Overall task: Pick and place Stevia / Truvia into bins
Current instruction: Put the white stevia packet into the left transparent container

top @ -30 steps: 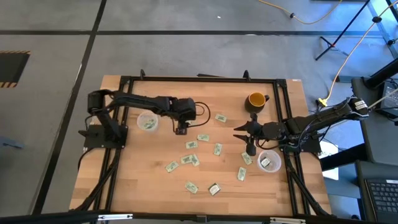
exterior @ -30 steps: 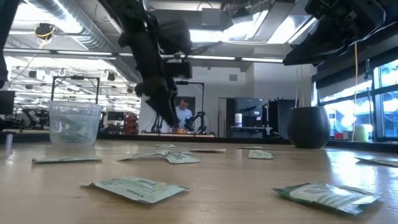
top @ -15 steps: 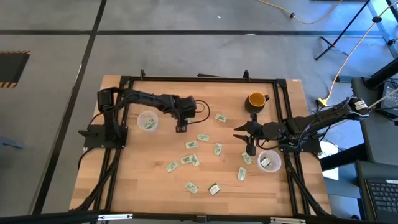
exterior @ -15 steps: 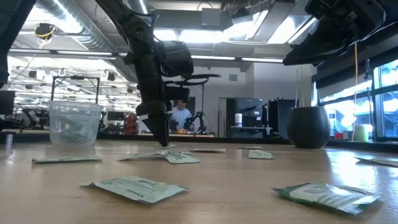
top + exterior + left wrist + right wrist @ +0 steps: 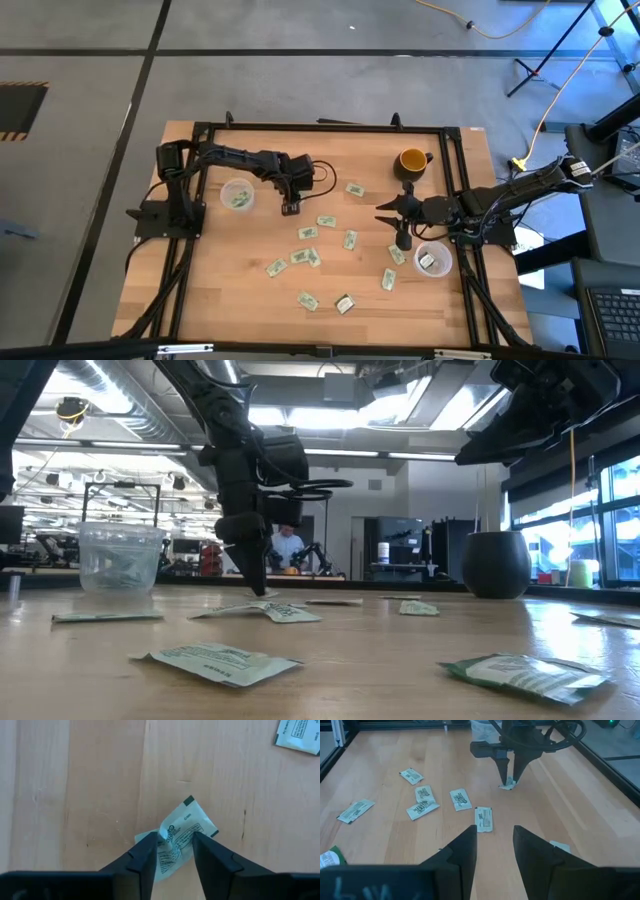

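Several pale green and white Stevia packets lie flat across the middle of the wooden table. One clear cup stands at the left and another, with packets in it, at the right. My left gripper is down at the table just right of the left cup, shut on a single packet. My right gripper hovers open over the table's right part, near the right cup, with nothing between its fingers. My left gripper pinches the packet's middle between its two fingers. The fingers come from above, pointing steeply down. The paper buckles up into a crease between them. The packet's far end still lies on the table.
A black mug, yellow-orange inside, stands at the far right. A black frame runs around the table. More packets lie toward the near side and by the right cup. A person shows in the room beyond the table.
My left gripper has come down to the table beside the left cup and tipped more steeply downward. Its fingertips now stand at the packet there. My right arm has kept still.
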You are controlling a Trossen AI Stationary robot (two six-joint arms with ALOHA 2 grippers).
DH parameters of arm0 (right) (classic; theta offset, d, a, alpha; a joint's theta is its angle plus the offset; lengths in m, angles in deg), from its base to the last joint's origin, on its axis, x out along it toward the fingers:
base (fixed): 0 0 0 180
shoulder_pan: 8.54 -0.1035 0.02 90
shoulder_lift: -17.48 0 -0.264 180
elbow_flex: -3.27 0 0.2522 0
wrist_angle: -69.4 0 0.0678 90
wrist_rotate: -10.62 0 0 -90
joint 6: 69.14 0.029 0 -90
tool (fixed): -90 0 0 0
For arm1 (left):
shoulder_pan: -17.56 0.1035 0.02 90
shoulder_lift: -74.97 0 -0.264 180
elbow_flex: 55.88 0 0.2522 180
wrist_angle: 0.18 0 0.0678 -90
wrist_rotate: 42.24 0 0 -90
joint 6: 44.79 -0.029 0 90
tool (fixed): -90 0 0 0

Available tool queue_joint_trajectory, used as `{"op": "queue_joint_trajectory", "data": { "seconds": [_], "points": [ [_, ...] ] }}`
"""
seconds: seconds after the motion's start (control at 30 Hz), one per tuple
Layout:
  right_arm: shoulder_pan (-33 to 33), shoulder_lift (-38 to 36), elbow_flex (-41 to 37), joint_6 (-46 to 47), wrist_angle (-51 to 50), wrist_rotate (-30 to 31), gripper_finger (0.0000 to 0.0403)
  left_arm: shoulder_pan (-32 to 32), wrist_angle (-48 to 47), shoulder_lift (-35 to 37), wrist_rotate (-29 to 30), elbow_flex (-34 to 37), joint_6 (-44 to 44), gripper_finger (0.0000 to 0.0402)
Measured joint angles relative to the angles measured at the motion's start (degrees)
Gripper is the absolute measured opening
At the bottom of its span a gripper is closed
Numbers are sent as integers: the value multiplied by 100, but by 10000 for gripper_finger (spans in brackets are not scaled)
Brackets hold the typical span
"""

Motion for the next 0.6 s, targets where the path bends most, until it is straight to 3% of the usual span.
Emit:
{"op": "queue_joint_trajectory", "data": {
  "seconds": [0.6],
  "points": [
    [0, 0, 0, 1, 0, 1, 131, -7, -240, 141, 20, 44, 3, 39]
  ]
}}
